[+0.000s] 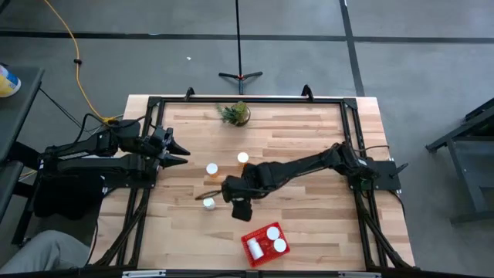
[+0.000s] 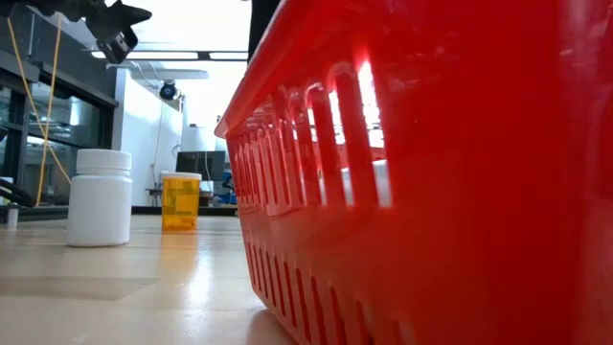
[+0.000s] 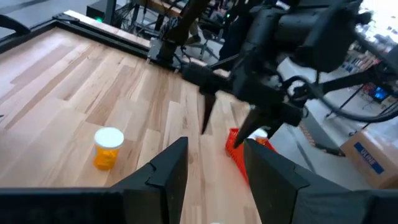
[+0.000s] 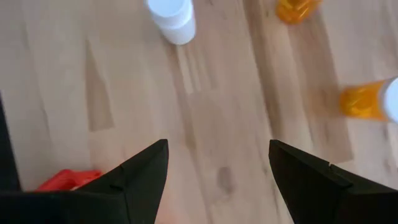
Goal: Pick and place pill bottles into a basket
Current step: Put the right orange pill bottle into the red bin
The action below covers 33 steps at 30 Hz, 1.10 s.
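The red basket (image 1: 265, 243) stands near the table's front edge and holds three white-capped pill bottles (image 1: 272, 232). It fills the middle and right of the low view (image 2: 431, 172). Three more bottles stand on the table: an all-white one (image 1: 208, 203) (image 4: 171, 18), an orange one (image 1: 211, 168) (image 3: 107, 148) and another orange one (image 1: 242, 157) (image 4: 373, 99). My right gripper (image 1: 210, 195) (image 4: 217, 162) is open and empty over bare wood, just short of the all-white bottle. My left gripper (image 1: 177, 152) (image 3: 214, 168) is open and empty at the table's left side.
A small green potted plant (image 1: 235, 113) stands at the far edge. A black frame (image 1: 247, 99) runs around the table. The right arm (image 1: 309, 166) reaches across the table's middle. Bare wood lies to the right of the basket.
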### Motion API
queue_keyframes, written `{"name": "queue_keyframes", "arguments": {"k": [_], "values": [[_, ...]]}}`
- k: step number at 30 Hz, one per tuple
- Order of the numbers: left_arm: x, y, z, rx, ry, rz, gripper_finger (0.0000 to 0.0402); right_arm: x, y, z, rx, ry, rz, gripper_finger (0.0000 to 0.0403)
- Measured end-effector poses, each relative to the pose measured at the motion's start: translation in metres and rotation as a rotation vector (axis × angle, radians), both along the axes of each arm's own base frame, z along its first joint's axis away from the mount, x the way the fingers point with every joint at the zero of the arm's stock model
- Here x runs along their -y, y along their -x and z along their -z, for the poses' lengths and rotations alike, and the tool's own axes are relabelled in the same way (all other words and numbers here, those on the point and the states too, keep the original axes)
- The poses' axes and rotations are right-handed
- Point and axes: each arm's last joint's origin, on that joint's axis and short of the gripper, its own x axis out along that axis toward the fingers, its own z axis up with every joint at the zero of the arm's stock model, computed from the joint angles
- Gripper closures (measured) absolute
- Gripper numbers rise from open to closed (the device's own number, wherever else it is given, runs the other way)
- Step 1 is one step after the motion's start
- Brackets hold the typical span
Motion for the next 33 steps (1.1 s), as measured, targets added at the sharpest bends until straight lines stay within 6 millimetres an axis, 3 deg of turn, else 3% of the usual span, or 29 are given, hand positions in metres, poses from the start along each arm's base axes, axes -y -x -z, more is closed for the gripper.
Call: {"name": "queue_keyframes", "arguments": {"k": [18,33], "values": [[0.001,-0.002,-0.014,0.129,0.082,0.044,0.0211,0.103,-0.008,0.002,-0.069,0.031,0.063,0.0135],[0.001,-0.002,-0.014,0.119,0.122,0.038,0.0211,0.155,-0.014,0.003,-0.005,0.009,0.109,0.0115]]}}
